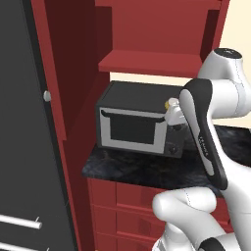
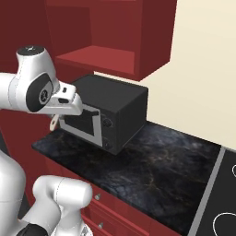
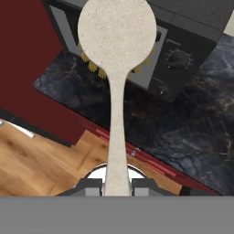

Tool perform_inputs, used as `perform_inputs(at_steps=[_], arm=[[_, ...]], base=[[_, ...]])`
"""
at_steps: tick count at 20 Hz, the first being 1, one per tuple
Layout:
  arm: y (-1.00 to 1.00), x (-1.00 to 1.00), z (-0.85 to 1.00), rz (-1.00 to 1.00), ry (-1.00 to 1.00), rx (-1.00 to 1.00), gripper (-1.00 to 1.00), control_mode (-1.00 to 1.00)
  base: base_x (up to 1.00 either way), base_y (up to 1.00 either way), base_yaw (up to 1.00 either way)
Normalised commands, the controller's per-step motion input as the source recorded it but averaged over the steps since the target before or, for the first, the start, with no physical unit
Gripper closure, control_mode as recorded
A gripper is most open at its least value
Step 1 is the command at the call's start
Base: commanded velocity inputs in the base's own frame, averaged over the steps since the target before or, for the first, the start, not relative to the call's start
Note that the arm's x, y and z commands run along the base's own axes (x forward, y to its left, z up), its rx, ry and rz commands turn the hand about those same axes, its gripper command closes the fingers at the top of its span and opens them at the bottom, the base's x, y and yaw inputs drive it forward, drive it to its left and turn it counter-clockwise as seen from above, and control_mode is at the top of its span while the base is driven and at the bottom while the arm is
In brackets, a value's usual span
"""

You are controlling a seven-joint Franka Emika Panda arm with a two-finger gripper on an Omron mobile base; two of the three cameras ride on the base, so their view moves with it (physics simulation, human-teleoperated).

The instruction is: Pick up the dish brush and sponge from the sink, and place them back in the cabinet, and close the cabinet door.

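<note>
Cream dish brush (image 3: 117, 59), held by its handle, juts out before the open red cabinet (image 1: 152, 61).

Open cabinet (image 1: 147, 61) shelf above dark microwave (image 1: 135, 125) on black counter (image 1: 147, 169); arm at right.

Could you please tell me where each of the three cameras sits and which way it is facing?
Left base view: behind the arm's left, facing the open cabinet and microwave; arm lower right.
Right base view: behind its right, facing the same microwave and counter; arm at left.
Hand view: on the hand, looking along the dish brush held in the gripper.
Both base views share microwave, counter, cabinet.
</note>
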Motion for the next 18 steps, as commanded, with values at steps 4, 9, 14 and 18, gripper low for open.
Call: perform_inputs(at_steps=[4, 9, 14, 18], arm=[[0.00, 0.02, 0.37, 0.00, -0.02, 0.00, 1.00, -1.00], [0.02, 0.03, 0.52, -0.02, -0.07, 0.00, 1.00, -1.00], [0.01, 0.05, 0.49, -0.04, -0.11, 0.00, 1.00, -1.00], [0.00, 0.06, 0.39, -0.06, -0.12, 0.00, 1.00, -1.00]], base=[[0.00, 0.00, 0.00], [0.00, 0.00, 0.00], [0.00, 0.00, 0.00], [0.00, 0.00, 0.00]])
